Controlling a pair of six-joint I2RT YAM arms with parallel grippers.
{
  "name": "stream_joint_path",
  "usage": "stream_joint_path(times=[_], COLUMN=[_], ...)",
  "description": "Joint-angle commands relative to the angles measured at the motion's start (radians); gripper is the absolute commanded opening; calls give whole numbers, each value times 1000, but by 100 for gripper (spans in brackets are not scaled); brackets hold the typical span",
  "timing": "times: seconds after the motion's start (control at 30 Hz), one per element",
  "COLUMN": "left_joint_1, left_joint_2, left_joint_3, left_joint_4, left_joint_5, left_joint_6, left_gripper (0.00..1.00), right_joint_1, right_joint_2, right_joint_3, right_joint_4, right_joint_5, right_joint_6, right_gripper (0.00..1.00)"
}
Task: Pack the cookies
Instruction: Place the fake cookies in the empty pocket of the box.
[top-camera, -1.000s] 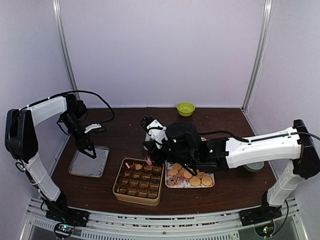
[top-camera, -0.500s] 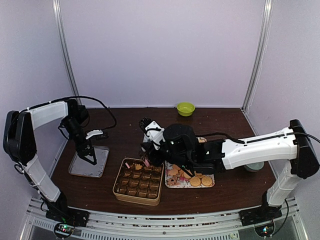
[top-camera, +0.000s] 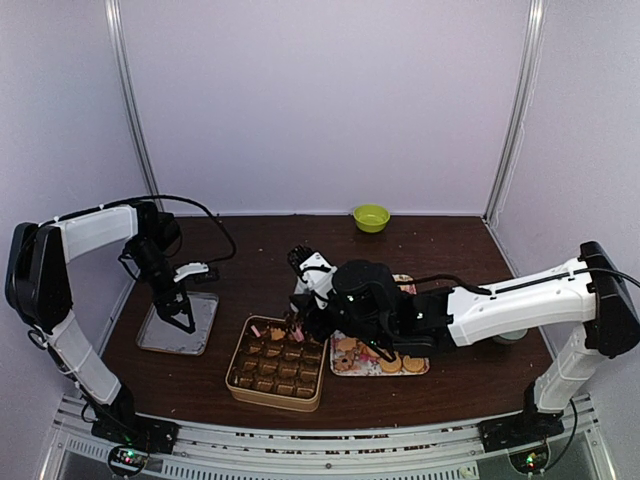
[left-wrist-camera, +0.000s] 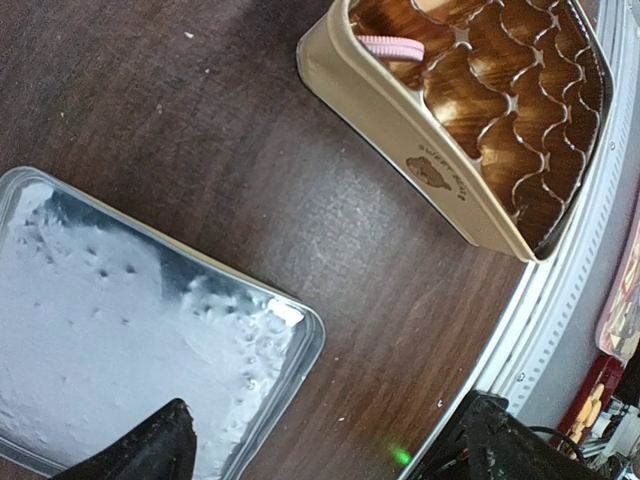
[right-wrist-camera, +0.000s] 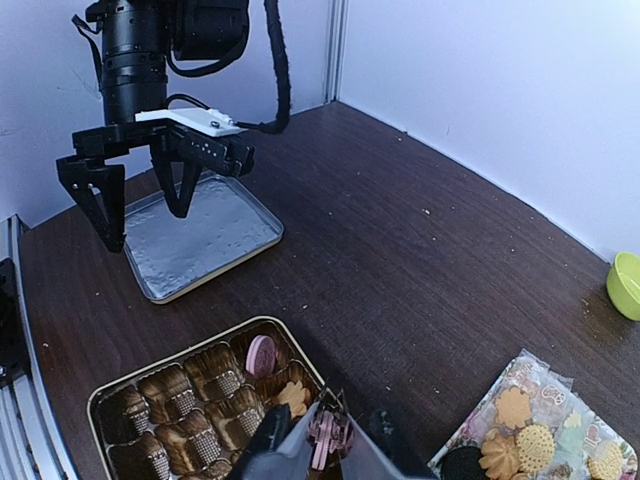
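- Grips a pink flower-shaped cookie (right-wrist-camera: 330, 437) in the right pincer (right-wrist-camera: 325, 455), closed down narrowly on it from both sides, at the bottom centre of the right wrist view.
- Holds that cookie over the far right corner of the cream tin (top-camera: 272, 399), above the brown paper cups (right-wrist-camera: 190, 400); cannot tell whether it touches one.
- Hangs the left pincer (top-camera: 183, 320) spread as wide as it goes, with nothing in it, over the silver tray (top-camera: 160, 338), left of centre in the overhead view; cannot tell whether the tips touch the metal.
- Shows two pieces already in the tin's far row: a round pink cookie (right-wrist-camera: 261, 355) leaning in a cup, and a tan flower-shaped cookie (right-wrist-camera: 293, 397) in the cup just beside it, nearer the right pincer.
- Finds the rest of the cookies (top-camera: 385, 362) on a patterned tray (right-wrist-camera: 527, 368), just right of the tin in the overhead view and partly hidden under the right arm.
- Counts mostly round golden ones there, plus tan flower shapes and a dark round one at the lower right corner of the right wrist view.
- Sets the tin between the silver tray and the patterned tray, toward the lower edge of the dark wooden bench (top-camera: 250, 265).
- Places a green bowl (top-camera: 371, 217) at the bench's far edge, upper centre of the overhead view, well apart from the tin and both trays.
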Motion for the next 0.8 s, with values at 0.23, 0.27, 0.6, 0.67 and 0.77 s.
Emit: stream_joint_path(times=[0.23, 0.27, 0.6, 0.67, 0.77], left_joint_1=[-15, -16, -31, -37, -41], left_joint_2=[-33, -33, -31, -23, -19], left_joint_3=[-4, -2, -10, -12, -7], left_joint_4=[2, 1, -3, -1, 3], left_joint_5=[-16, -16, -9, -9, -3], left_joint_6=[6, 5, 9, 9, 7], left_gripper=[98, 98, 98, 98, 98], right_joint_1=[-4, -7, -35, -49, -75], right_joint_2=[-77, -84, -205, -245, -311], right_joint_3=[-14, -17, -95, -137, -216], right_joint_4=[24, 27, -5, -16, -33], right_joint_5=[23, 23, 74, 94, 123], right_joint_6=[31, 30, 54, 59, 74], right_gripper=[38, 37, 32, 31, 31])
